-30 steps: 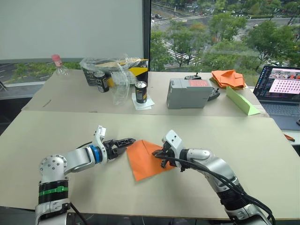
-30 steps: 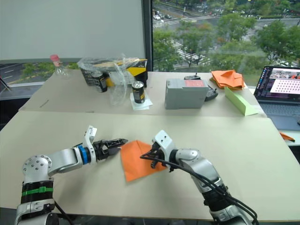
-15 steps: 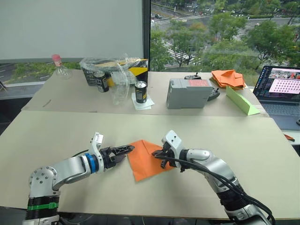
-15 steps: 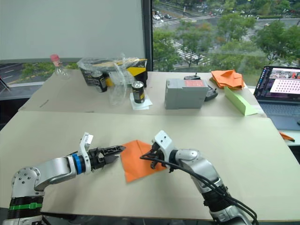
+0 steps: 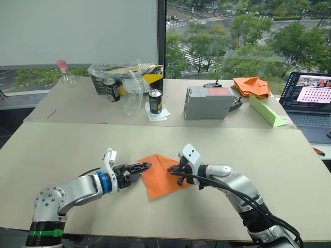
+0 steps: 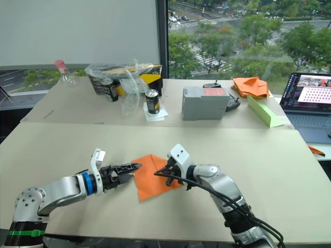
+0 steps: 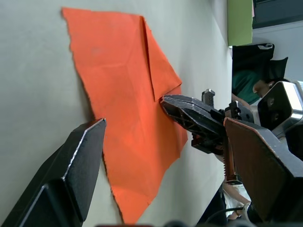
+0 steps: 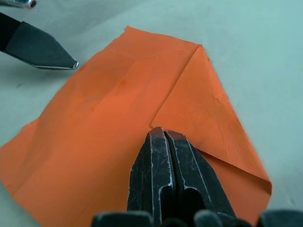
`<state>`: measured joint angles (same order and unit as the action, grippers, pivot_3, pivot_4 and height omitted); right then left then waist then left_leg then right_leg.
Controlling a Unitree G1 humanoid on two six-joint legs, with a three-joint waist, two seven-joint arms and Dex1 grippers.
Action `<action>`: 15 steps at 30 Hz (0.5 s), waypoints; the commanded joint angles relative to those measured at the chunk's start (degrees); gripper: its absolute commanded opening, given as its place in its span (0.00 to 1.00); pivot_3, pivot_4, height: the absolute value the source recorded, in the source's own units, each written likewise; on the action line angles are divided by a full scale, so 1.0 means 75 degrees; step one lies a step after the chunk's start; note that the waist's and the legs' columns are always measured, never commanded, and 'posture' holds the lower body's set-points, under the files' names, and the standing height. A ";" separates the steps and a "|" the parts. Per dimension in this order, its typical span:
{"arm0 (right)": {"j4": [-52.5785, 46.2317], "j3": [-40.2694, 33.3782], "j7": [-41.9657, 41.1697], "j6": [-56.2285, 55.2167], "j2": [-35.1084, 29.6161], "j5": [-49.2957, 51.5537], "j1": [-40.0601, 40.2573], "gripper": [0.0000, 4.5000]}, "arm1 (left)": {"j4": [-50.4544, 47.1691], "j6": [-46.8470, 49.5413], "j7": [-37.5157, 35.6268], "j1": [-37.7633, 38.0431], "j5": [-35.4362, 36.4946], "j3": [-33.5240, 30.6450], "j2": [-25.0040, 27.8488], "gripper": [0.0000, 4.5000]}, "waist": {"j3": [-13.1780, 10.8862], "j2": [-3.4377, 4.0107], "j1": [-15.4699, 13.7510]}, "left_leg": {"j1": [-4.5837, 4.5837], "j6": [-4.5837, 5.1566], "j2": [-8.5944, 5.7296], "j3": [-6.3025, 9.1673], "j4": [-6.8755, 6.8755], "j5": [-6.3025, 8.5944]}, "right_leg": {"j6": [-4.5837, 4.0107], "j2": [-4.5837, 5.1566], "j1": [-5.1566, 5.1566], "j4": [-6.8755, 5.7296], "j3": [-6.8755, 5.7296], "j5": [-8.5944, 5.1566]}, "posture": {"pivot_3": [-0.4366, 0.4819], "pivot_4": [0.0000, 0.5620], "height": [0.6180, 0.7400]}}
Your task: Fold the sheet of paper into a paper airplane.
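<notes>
Lying flat on the near beige tabletop (image 5: pixel 62 150), the thin bright-orange sheet of paper (image 5: pixel 158 178) sits between the two arms, one corner already folded over into a triangular flap. Right gripper (image 8: pixel 164 142): black fingers pressed together, tips down on the sheet at the inner corner of the flap, pinning rather than pinching it. Left gripper (image 5: pixel 144 166): fingers spread apart in the left wrist view, tips at the sheet's left edge, one finger (image 7: pixel 78 161) low over bare table beside that edge; contact with the paper cannot be told. On the far table: grey box (image 5: pixel 207 102), two dark cans (image 5: pixel 155 101), heap of orange paper pieces (image 5: pixel 251 86), long light-green paper wedge (image 5: pixel 266 111), open laptop (image 5: pixel 310 98).
</notes>
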<state>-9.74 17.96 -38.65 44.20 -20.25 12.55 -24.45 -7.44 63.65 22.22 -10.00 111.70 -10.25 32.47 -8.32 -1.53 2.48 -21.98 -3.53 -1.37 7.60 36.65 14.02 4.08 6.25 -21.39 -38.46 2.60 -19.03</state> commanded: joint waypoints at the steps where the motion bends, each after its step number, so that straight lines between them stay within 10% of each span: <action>1: -0.0162 0.0045 -0.0010 0.0056 0.0002 0.0029 0.0007 0.00 | -0.0421 -0.0089 -0.0147 0.0181 0.0173 -0.0136 0.0121 0.95 | 0.0000 0.0000 0.0003 | 0.0000 0.0000 0.0000 0.0000 0.0000 0.0000 | 0.0000 0.0000 0.0000 0.0000 0.0000 0.0000 | 0.48 0.27 1.00; 15: -0.0140 0.0034 -0.0001 0.0064 0.0014 0.0020 -0.0028 0.00 | -0.0216 -0.0309 0.0154 0.0077 0.0173 0.0172 0.0137 0.95 | 0.0000 0.0001 -0.0005 | 0.0000 0.0002 0.0000 0.0000 0.0000 0.0001 | 0.0000 0.0000 0.0001 0.0003 0.0000 0.0000 | 0.48 0.27 1.00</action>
<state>-9.73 18.16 -38.63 44.20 -19.99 12.54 -24.45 -8.78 62.16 23.24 -8.56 111.74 -9.08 33.28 -8.32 -1.53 2.44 -21.98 -3.51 -1.37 7.60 36.65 14.03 4.08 6.25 -21.38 -38.43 2.60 -19.03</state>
